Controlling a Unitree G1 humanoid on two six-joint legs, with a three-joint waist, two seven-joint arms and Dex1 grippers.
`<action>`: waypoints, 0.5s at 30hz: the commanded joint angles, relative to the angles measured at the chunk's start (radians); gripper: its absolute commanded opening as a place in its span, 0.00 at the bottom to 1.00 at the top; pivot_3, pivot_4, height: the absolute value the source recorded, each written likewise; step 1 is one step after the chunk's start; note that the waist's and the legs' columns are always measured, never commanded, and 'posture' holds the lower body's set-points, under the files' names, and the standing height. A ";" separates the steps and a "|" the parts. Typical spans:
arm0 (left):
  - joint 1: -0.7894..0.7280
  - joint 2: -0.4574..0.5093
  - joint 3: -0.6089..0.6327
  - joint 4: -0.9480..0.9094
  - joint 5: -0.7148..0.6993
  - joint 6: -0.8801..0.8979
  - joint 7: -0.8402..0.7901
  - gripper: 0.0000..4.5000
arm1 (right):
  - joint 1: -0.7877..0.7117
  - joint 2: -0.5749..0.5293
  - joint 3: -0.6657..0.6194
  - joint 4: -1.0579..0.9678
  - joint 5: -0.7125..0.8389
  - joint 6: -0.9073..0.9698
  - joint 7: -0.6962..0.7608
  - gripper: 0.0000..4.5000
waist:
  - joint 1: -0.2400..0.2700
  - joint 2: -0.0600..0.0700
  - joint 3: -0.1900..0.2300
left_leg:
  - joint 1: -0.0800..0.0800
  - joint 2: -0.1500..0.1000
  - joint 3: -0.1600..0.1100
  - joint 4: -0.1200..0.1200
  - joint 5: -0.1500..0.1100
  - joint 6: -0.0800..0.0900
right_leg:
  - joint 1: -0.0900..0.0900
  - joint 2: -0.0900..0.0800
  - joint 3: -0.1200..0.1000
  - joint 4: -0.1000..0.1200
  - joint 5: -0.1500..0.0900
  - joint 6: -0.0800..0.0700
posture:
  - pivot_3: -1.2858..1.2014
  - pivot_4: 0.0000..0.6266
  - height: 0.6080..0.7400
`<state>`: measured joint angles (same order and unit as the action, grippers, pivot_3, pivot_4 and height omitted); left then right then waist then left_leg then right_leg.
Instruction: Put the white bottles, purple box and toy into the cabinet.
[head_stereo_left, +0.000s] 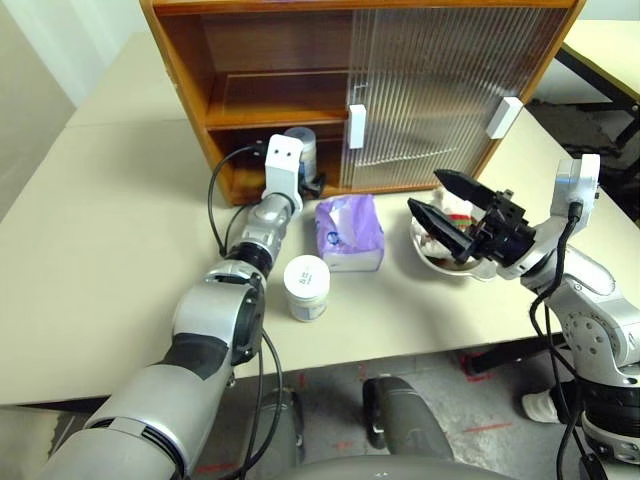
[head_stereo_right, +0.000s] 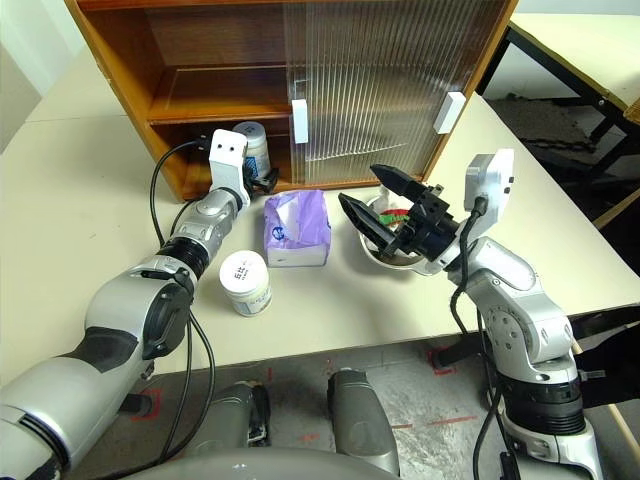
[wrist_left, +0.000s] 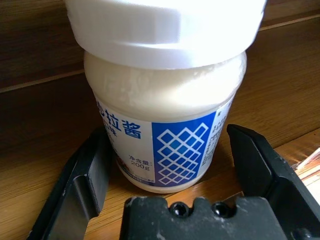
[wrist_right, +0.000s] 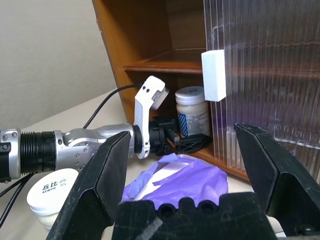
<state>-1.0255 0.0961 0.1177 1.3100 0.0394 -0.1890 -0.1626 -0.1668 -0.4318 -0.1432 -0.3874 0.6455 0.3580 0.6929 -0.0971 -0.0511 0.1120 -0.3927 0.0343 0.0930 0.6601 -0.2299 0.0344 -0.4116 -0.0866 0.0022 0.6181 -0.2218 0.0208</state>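
One white bottle (wrist_left: 165, 125) stands on the lower shelf of the cabinet (head_stereo_left: 180, 60), at its open left half. My left gripper (head_stereo_left: 310, 178) reaches in level and is open, a finger (wrist_left: 255, 160) on each side of that bottle with a gap showing. The other white bottle (head_stereo_left: 306, 287) stands on the table beside my left forearm. Just right of it lies the purple box (head_stereo_left: 348, 232). The toy (head_stereo_left: 455, 210) sits in a steel bowl (head_stereo_left: 430, 258), partly hidden by my right gripper (head_stereo_left: 432, 195), which hovers open above it, holding nothing.
Ribbed sliding doors (head_stereo_left: 440, 90) with white handles (head_stereo_left: 356, 125) cover the cabinet's right half. The upper shelf (head_stereo_left: 270, 100) on the left side is bare. A cable (head_stereo_left: 215, 200) loops off my left wrist. Another table (head_stereo_left: 610, 50) stands at the back right.
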 joint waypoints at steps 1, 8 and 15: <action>-0.011 0.013 -0.003 0.004 0.008 0.009 -0.005 0.99 | -0.008 0.004 0.009 0.022 -0.007 -0.022 0.014 1.00 | 0.000 0.000 0.000 | 0.000 0.000 0.000 0.000 0.000 0.000 | 0.000 0.000 0.000 0.000 0.000 0.000 | 0.44 0.09 1.00; 0.016 0.025 -0.023 -0.027 0.015 -0.012 -0.040 0.99 | -0.052 0.016 0.024 0.080 -0.026 -0.049 0.043 1.00 | 0.001 0.000 -0.001 | 0.000 0.000 0.000 0.000 0.000 0.000 | 0.000 0.000 0.000 0.000 0.001 0.000 | 0.45 0.07 1.00; 0.086 0.026 -0.039 -0.094 0.004 -0.009 -0.089 0.99 | -0.089 0.047 0.052 0.124 -0.033 -0.071 0.076 1.00 | 0.002 0.000 -0.003 | 0.000 0.000 0.000 0.000 0.000 0.000 | 0.000 0.000 0.000 0.000 0.001 0.000 | 0.47 0.06 1.00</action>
<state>-0.9614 0.1209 0.0941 1.2301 0.0408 -0.1995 -0.2333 -0.2486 -0.3842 -0.0959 -0.2737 0.6178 0.3052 0.7560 -0.0949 -0.0513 0.1090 -0.3927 0.0339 0.0932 0.6601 -0.2298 0.0344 -0.4117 -0.0866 0.0022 0.6187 -0.2211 0.0211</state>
